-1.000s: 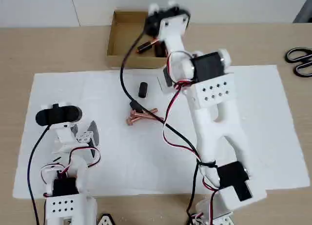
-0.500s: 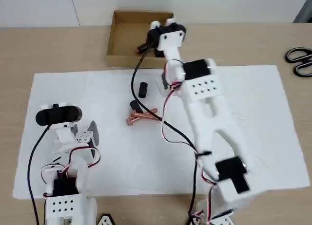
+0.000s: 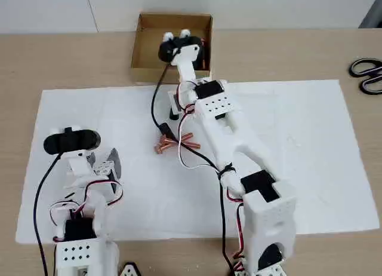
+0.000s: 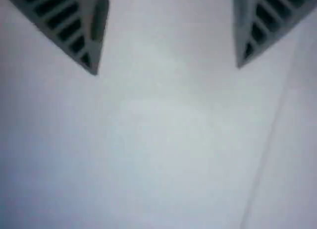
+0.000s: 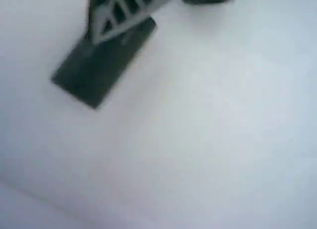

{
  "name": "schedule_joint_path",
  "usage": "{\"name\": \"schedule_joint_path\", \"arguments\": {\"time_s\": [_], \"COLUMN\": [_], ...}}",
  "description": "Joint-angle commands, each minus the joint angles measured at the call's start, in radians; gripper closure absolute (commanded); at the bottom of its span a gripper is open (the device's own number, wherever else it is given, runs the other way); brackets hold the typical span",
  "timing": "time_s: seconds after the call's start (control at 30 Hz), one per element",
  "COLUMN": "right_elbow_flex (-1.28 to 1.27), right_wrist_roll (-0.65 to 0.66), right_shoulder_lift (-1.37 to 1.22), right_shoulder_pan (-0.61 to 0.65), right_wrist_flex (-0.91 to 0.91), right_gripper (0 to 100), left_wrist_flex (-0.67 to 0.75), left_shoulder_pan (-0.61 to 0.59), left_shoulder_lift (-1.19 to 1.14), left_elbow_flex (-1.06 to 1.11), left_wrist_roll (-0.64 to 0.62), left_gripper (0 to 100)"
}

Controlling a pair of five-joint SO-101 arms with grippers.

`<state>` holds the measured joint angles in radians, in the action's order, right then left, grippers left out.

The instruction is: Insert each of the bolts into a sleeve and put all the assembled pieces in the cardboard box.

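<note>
A black sleeve (image 3: pixel 174 114) lies on the white paper just in front of the cardboard box (image 3: pixel 145 49); it also shows in the right wrist view (image 5: pixel 99 75). My right gripper (image 3: pixel 175 103) hangs just above that sleeve, open and holding nothing, with one finger (image 5: pixel 121 13) over the sleeve's end. Several copper bolts (image 3: pixel 176 142) lie in a small heap nearer the arms, partly under the right arm's cable. My left gripper (image 3: pixel 110 163) sits low over bare paper at the near left, its fingers (image 4: pixel 89 45) wide apart, open (image 4: pixel 167 68) and empty.
The right arm stretches diagonally across the middle of the paper (image 3: pixel 310 138), and its wrist covers part of the box. Black scissors (image 3: pixel 365 74) lie on the wooden table at the far right.
The right arm has swung left and drawn back from the box's right side. Its gripper now sits over the loose sleeve on the paper. The left arm has not moved.
</note>
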<state>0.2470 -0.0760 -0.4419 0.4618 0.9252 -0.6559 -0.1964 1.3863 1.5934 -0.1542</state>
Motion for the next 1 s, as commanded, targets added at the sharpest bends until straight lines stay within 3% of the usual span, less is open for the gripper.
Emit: {"name": "schedule_joint_path", "arguments": {"time_s": [0.0,0.33,0.97], "right_elbow_flex": [0.092,0.258,0.255], "right_wrist_roll": [-0.015,-0.017,-0.020], "right_shoulder_lift": [-0.028,-0.232,-0.249], "right_shoulder_pan": [0.019,0.019,0.054], "right_wrist_flex": [-0.022,-0.015,0.042], "right_gripper": [75.7,75.7,75.7], "left_wrist_flex": [0.023,0.023,0.023], "left_shoulder_pan": [0.000,0.000,0.000], "left_shoulder_lift": [0.014,0.014,0.014], "left_elbow_flex": [-0.005,-0.005,-0.005], "left_wrist_roll": [-0.005,-0.003,-0.003], "left_gripper": [83,83,83]}}
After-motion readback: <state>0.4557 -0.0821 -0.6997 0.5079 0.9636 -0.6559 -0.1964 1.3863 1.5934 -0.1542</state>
